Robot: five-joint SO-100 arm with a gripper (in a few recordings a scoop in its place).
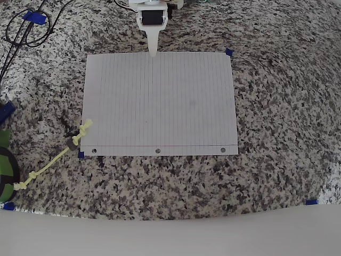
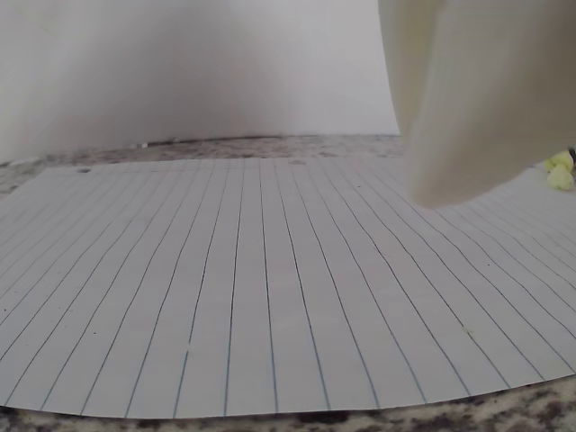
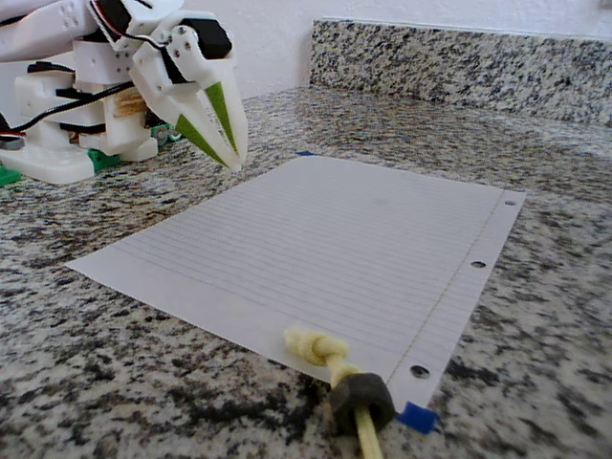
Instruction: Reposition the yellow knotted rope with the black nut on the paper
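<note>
The white lined paper (image 1: 160,101) (image 2: 261,288) (image 3: 325,239) lies flat on the granite counter, its punched holes along the near edge in the overhead view. The yellow knotted rope (image 1: 53,162) (image 3: 312,344) runs diagonally off the paper's lower-left corner. One knot touches the paper's edge and the rest lies on the granite. The black nut (image 1: 72,143) (image 3: 361,400) sits on the cord just beside that corner. My white gripper (image 1: 153,50) (image 3: 234,158) hovers over the paper's far edge, well away from the rope, shut and holding nothing. A rope knot (image 2: 560,173) peeks past one finger (image 2: 468,99).
Black cables (image 1: 24,26) loop at the top left. Blue tape bits (image 1: 229,52) mark spots around the paper. A green and black object (image 1: 5,165) sits at the left edge. The arm's base (image 3: 57,143) stands behind the paper, and a granite backsplash (image 3: 459,62) lines the far side.
</note>
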